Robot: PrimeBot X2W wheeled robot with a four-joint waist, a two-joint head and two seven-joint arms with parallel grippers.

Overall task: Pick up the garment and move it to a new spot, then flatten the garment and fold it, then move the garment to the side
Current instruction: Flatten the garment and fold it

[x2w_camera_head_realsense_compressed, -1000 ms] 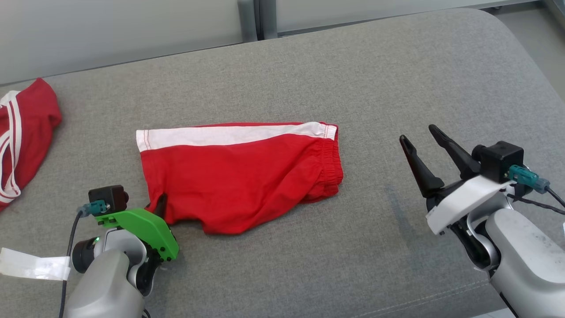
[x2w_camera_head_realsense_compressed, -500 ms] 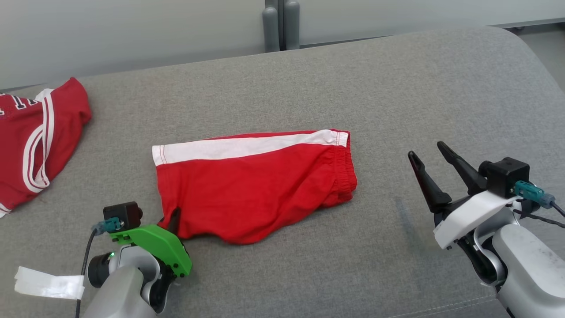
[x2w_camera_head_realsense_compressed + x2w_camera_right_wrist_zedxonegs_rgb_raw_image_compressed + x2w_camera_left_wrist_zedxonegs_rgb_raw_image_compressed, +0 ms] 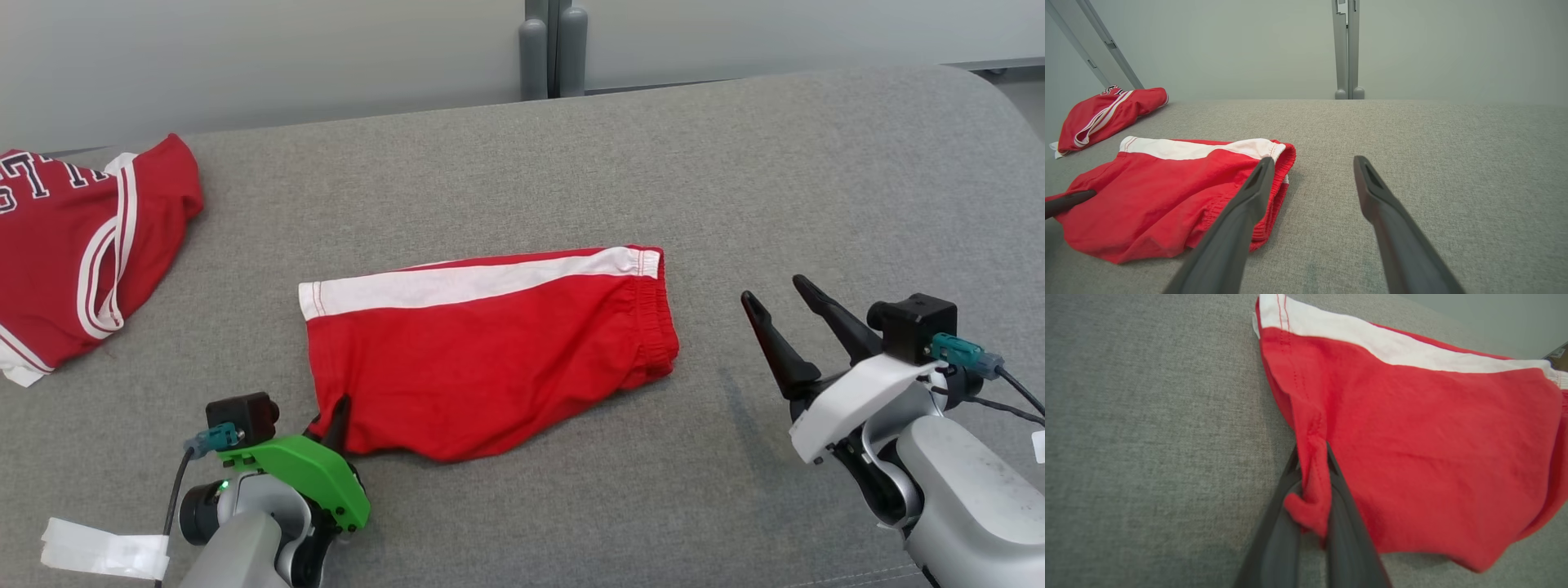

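The garment (image 3: 490,359), red shorts with a white side stripe, lies flat and doubled over on the grey padded surface (image 3: 816,163). My left gripper (image 3: 339,408) is shut on its near left corner. The left wrist view shows a bunch of the garment's red cloth (image 3: 1433,437) pinched between the left gripper's (image 3: 1312,453) two dark fingers. My right gripper (image 3: 773,290) stands open and holds nothing, a short way right of the elastic waistband. In the right wrist view, the garment (image 3: 1167,196) lies to the left of the right gripper's (image 3: 1314,160) spread fingers.
A second red piece with white trim and lettering (image 3: 82,245) lies crumpled at the far left of the surface. A grey post (image 3: 553,49) stands against the wall behind. The surface rounds off at the far right corner.
The head camera has turned left, bringing more of the second red piece into view. The left grip on the corner is unchanged. The right gripper stands slightly nearer the waistband.
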